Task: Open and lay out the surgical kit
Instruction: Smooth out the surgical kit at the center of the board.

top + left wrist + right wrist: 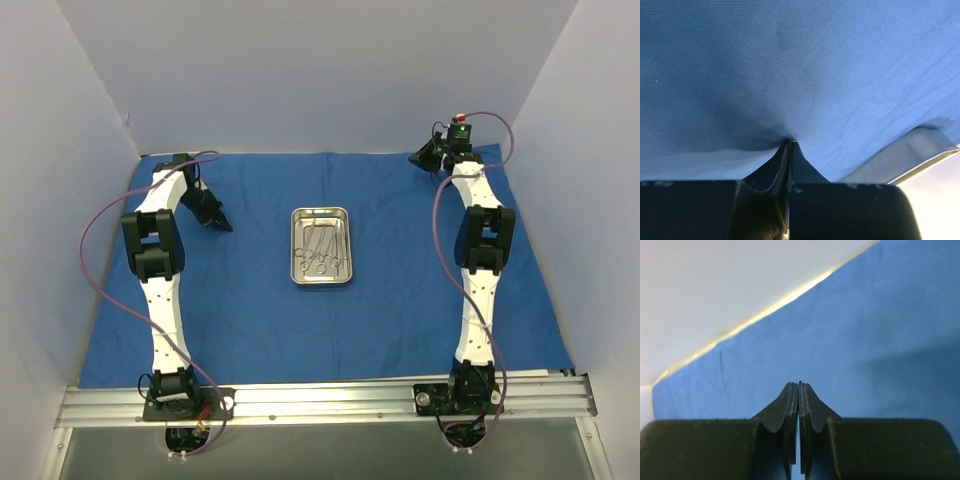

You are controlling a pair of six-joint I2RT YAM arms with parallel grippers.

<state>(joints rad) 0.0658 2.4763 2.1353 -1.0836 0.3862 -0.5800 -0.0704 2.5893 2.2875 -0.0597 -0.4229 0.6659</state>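
Observation:
The royal-blue cloth [240,300] lies spread across the whole table. The small steel tray [321,246] sits on it at the centre, with thin ring-handled instruments [318,252] lying inside. My left gripper [224,227] is left of the tray with its tips down on the cloth. In the left wrist view it [790,143] is shut, and the cloth [790,65] lies smooth at the tips, not pinched. My right gripper [417,158] is at the far right corner. In its wrist view it [799,384] is shut and empty, well above the cloth [880,340].
White enclosure walls [330,70] stand on the left, back and right. An aluminium rail [330,400] carries the arm bases at the near edge. The tray's side and rim show on the cloth in the left wrist view. The back wall [715,285] is close to the right gripper.

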